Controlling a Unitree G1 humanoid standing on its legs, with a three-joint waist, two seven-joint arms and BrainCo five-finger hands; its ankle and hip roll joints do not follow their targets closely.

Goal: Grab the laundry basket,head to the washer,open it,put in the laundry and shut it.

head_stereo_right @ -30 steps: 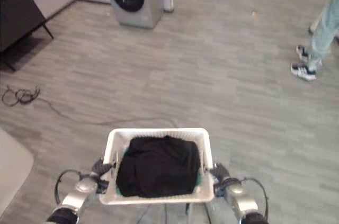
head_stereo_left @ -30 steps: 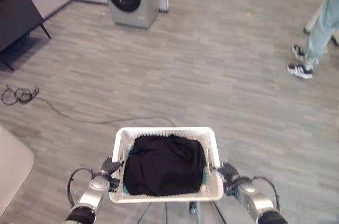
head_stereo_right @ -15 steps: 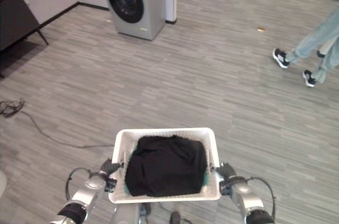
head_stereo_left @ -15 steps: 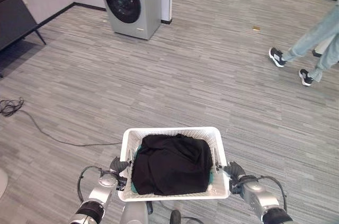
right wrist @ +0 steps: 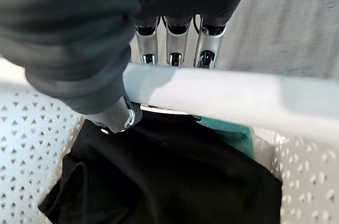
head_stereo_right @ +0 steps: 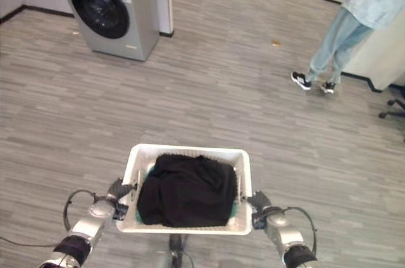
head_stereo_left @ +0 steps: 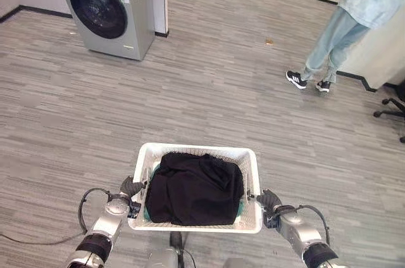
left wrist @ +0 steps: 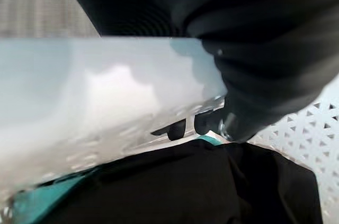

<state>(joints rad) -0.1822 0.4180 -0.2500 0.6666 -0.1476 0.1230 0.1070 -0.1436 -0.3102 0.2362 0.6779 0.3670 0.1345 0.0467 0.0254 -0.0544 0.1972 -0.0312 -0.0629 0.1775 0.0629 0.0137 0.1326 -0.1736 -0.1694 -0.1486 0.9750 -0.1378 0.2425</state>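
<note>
1. Laundry basket (head_stereo_left: 196, 226) hangs between my hands, left hand (head_stereo_left: 130, 187) and right hand (head_stereo_left: 268, 200) each curled round a side rim.
2. Black laundry (head_stereo_left: 195, 189) sits heaped inside; a lurching step could spill it.
3. Washer (head_stereo_left: 109, 7) stands well ahead of my left hand.
4. Person (head_stereo_left: 345, 24) walks ahead of my right hand; drifting that way risks a collision.

Both arms reach forward, the left robot hand (head_stereo_left: 130, 187) and right robot hand (head_stereo_left: 268, 200) curled in a grip.
</note>
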